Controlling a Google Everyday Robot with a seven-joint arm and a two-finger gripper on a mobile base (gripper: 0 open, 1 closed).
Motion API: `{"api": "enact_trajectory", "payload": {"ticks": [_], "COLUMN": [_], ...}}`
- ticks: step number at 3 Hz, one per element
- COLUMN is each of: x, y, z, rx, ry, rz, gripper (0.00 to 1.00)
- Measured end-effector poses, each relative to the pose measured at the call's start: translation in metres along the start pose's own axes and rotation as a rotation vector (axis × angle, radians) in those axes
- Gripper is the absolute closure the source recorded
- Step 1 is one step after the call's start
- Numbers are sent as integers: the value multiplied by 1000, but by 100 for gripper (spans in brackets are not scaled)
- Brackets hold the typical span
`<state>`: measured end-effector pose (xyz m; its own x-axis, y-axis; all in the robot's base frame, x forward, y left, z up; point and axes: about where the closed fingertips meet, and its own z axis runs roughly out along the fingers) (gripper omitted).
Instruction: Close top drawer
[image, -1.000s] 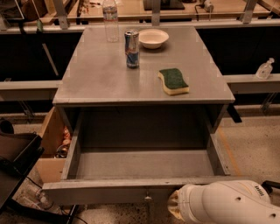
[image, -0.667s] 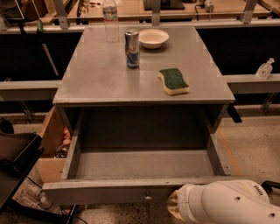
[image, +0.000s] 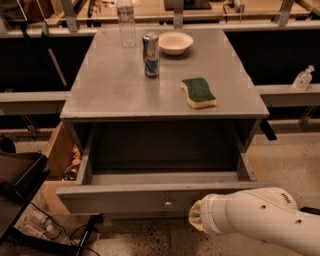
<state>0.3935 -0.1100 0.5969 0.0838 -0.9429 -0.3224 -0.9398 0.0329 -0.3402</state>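
The top drawer (image: 125, 197) is a wide grey drawer standing partly open under the grey cabinet top (image: 115, 90). Its flat front faces me, with a small round knob (image: 168, 203) at the centre. Only a narrow strip of its bare inside (image: 160, 178) shows. My white arm (image: 260, 220) comes in from the lower right. My gripper (image: 196, 216) is at the arm's end, right against the drawer front, just right of the knob. The lower drawers are hidden.
On the cabinet top stand a drinks can (image: 150, 54), a white bowl (image: 175, 42), a clear bottle (image: 126, 22) and a green-yellow sponge (image: 198, 92). A cardboard box (image: 57, 160) and a black cart (image: 20, 185) are at the left. A spray bottle (image: 302, 77) sits at the right.
The drawer has slid inward, so less of its inside floor shows. My arm has moved forward with the drawer front.
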Motion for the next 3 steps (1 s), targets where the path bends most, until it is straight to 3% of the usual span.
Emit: {"api": "enact_trajectory", "payload": {"ticks": [1,2,3], "x": [0,4,16], "y": [1,-44,-79], "z": [0,11,31], "rx": [0,12,-9], "ry": [0,4,11], "rz": [0,-21,-41], "gripper": [100,100,100]}}
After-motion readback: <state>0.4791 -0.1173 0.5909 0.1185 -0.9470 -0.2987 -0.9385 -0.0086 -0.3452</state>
